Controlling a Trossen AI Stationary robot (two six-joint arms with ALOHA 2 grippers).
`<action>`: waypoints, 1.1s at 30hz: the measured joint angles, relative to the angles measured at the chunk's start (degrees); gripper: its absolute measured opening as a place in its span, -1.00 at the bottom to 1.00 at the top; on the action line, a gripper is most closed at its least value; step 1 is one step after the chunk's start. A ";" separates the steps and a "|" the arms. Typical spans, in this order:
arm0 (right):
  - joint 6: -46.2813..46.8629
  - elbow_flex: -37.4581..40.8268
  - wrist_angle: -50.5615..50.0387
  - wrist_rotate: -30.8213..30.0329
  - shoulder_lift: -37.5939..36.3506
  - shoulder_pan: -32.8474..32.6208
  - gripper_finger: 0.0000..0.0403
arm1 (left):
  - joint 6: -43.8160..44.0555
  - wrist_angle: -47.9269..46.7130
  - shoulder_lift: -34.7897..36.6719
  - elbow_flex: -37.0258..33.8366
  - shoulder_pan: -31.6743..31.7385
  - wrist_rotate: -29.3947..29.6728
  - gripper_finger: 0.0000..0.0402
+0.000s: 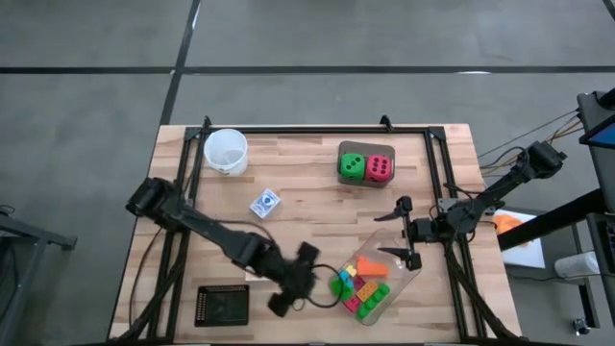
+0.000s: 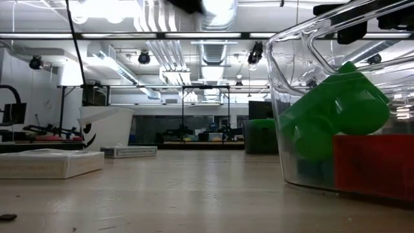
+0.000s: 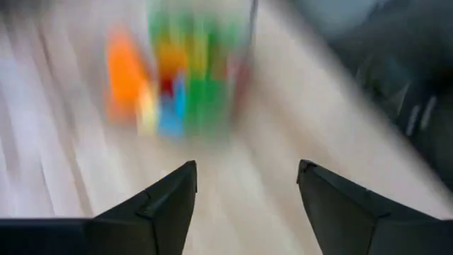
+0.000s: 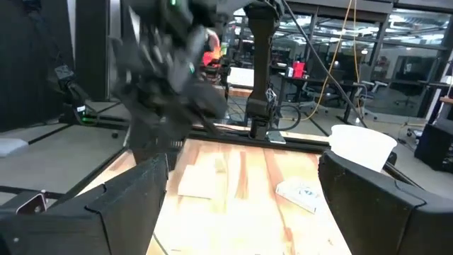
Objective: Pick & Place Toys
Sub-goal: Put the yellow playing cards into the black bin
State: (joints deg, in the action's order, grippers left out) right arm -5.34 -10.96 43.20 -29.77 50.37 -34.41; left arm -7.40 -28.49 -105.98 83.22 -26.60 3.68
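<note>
Left arm: stretched low from the left edge toward the front middle.
Left end effector [image 1: 288,288]: fingers partly apart, empty.
Right arm: reaches in from the right.
Right end effector [image 1: 404,234]: fingers apart, empty.

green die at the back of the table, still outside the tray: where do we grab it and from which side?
Judging by the high view: come from straight above and pinch the green die across its near and far faces. The pink-red die sits tight against one side, so a pinch across that axis has no room for a finger. The right gripper, open near the clear tray, is the closer one.
</note>
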 joint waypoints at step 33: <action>1.77 -0.02 -0.86 0.22 0.09 0.02 0.77 | 33.50 -8.90 2.43 -20.92 -2.13 3.65 0.93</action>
State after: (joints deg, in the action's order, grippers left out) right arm -3.58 -10.98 42.35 -29.54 50.46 -34.39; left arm 26.10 -37.39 -103.55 62.30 -28.73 7.33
